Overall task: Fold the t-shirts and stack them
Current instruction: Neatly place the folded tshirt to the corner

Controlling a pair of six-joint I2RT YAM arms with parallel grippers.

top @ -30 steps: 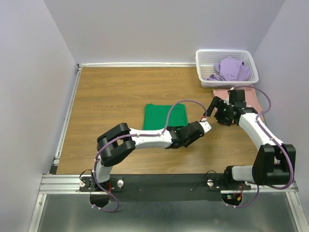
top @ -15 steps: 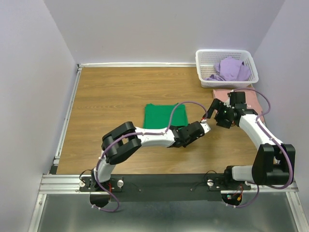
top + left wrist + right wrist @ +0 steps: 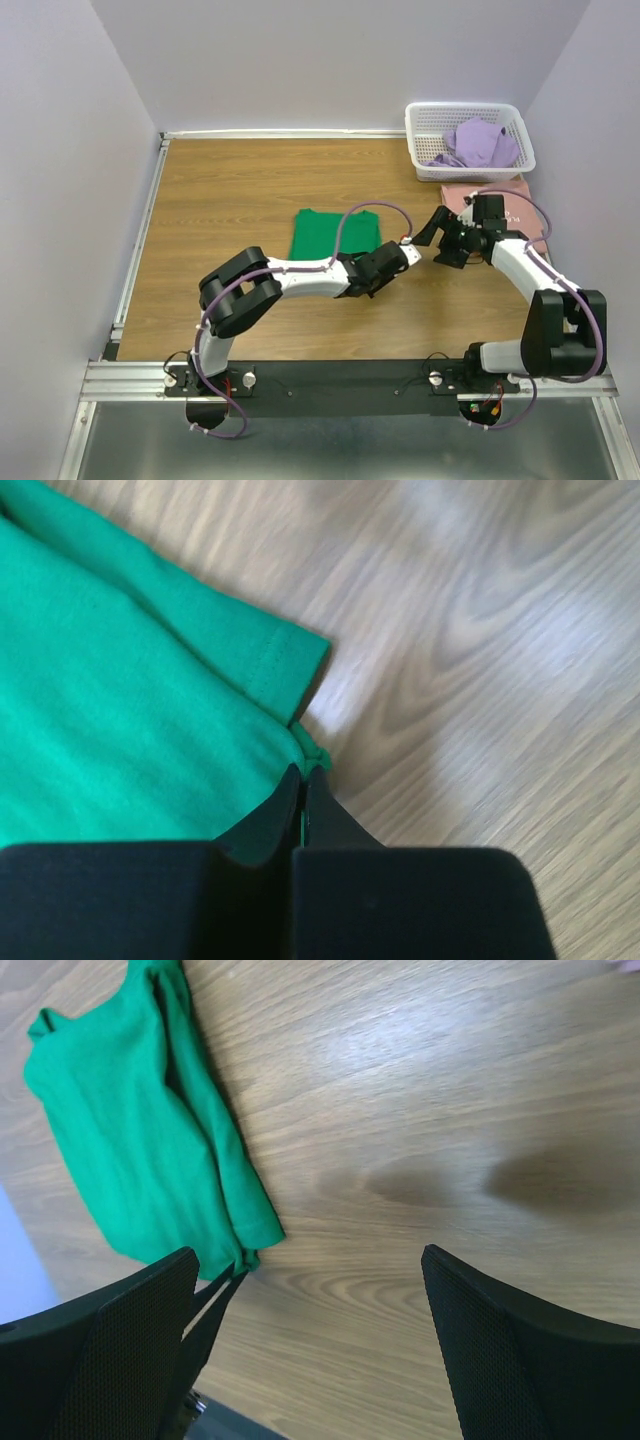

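My tally from the remote desk: seven items of four kinds.
I counted three t-shirts: one green t-shirt [image 3: 335,233], one pink t-shirt [image 3: 515,203] and one lavender t-shirt [image 3: 482,142]. I also counted one white lattice basket [image 3: 462,106], one wooden table [image 3: 230,190], and two robot arms, the left arm [image 3: 300,277] and the right arm [image 3: 520,262].

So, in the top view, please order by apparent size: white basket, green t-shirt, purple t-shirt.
1. white basket
2. green t-shirt, partly hidden by the left arm
3. purple t-shirt, bunched inside the basket
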